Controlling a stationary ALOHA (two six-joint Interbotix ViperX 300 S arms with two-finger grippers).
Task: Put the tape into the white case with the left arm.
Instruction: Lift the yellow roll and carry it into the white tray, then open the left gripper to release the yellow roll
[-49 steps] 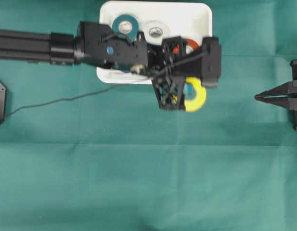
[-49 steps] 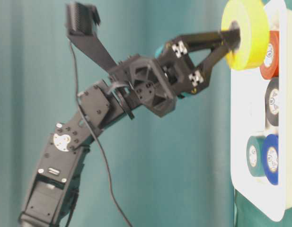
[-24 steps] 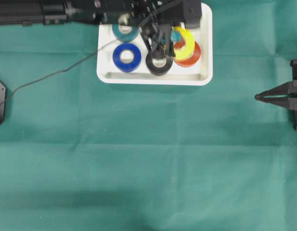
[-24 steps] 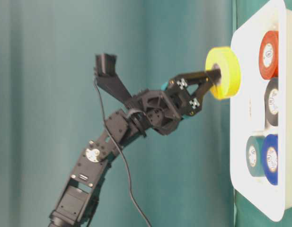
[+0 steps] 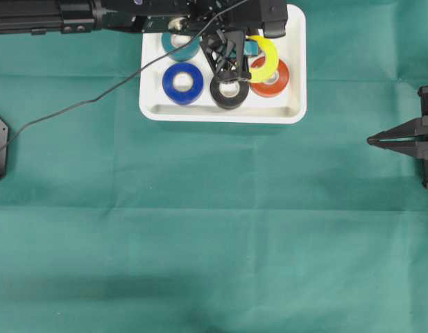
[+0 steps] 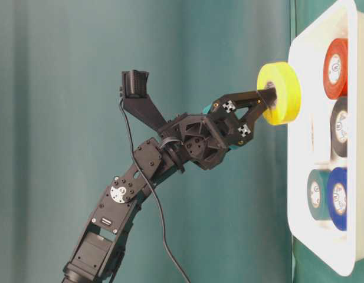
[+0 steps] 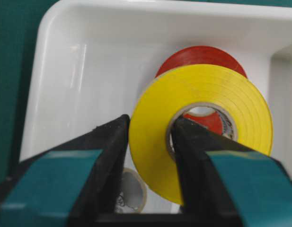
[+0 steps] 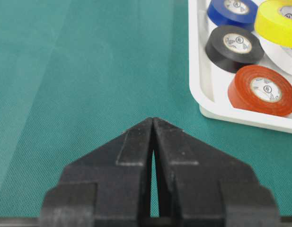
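**Inspector A:** Left tool (image 7: 150,156): 1 finger sits outside the yellow tape roll (image 7: 202,127), the other passes through its core. The roll wall lies between them, so the tool is clamped on the roll. Teal bands show on both fingers.

**Inspector B:** Confirmed from desk level. The left tool (image 6: 265,101) holds the yellow tape roll (image 6: 280,93) clear of the white case (image 6: 323,236) floor. Roll is face up, tilted.

**Inspector A:** Position from overhead: the left tool (image 5: 236,64) and yellow tape roll (image 5: 265,58) are over the white case (image 5: 290,112), above the red roll (image 5: 275,78) and just beside the black roll (image 5: 229,91).

**Inspector B:** Other contents of the case: a blue roll (image 5: 183,82) lying flat to the left of the black one, a teal roll (image 5: 179,46) partly under the left arm (image 5: 82,15), and a white roll (image 7: 131,191) seen low in the wrist view.

**Inspector A:** A thin black cable (image 5: 75,109) trails from the arm across the green cloth (image 5: 214,229) on the desk.

**Inspector B:** Right tool (image 8: 153,124): fingers pressed together, tips meeting, nothing between them. It rests well apart from the case, at the right edge overhead (image 5: 372,140).
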